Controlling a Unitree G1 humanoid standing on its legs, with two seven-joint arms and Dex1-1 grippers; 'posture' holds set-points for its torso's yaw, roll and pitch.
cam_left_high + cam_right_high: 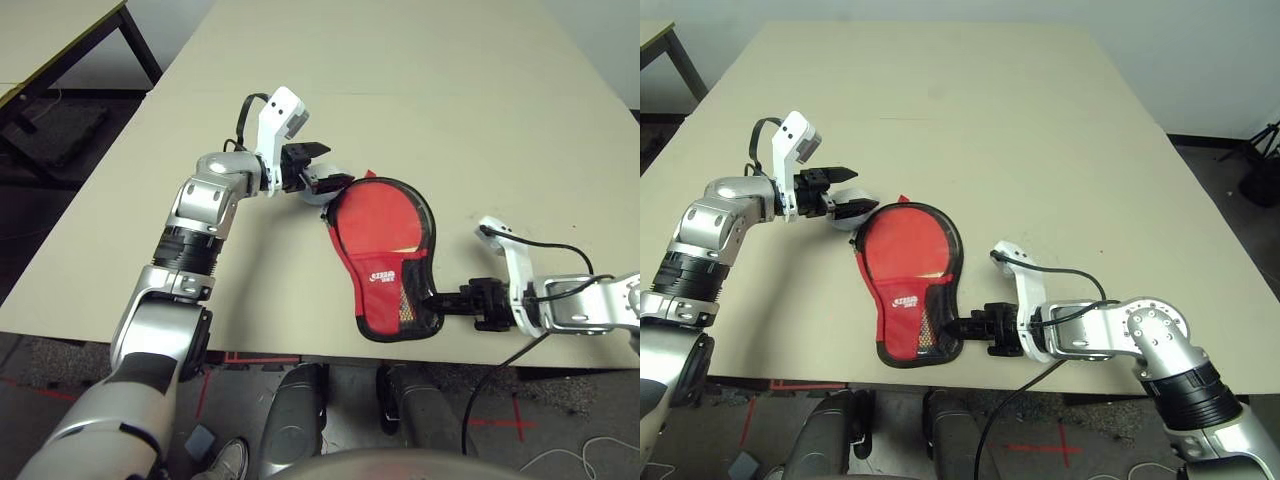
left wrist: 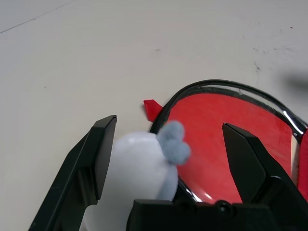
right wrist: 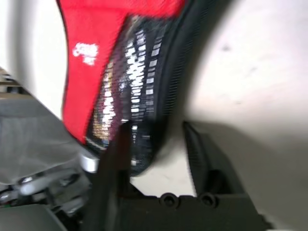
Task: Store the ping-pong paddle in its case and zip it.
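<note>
The red case [image 1: 372,262] lies unzipped near the table's front edge, its flap with the white logo folded over the lower half. Inside it lies the ping-pong paddle [image 1: 388,212], red face up, with a bit of wooden handle showing. My left gripper [image 1: 335,168] is open at the case's far left rim, a grey-white soft ball [image 2: 142,166] between its fingers and against one of them. My right gripper [image 3: 154,127] is at the case's narrow near end, its fingers apart on either side of the black zipper edge [image 3: 161,96].
The case's narrow end sits close to the table's front edge [image 1: 300,345]. A black cable [image 1: 545,245] loops off my right wrist. A second table [image 1: 50,40] stands at the far left. The beige tabletop [image 1: 420,90] stretches wide beyond the case.
</note>
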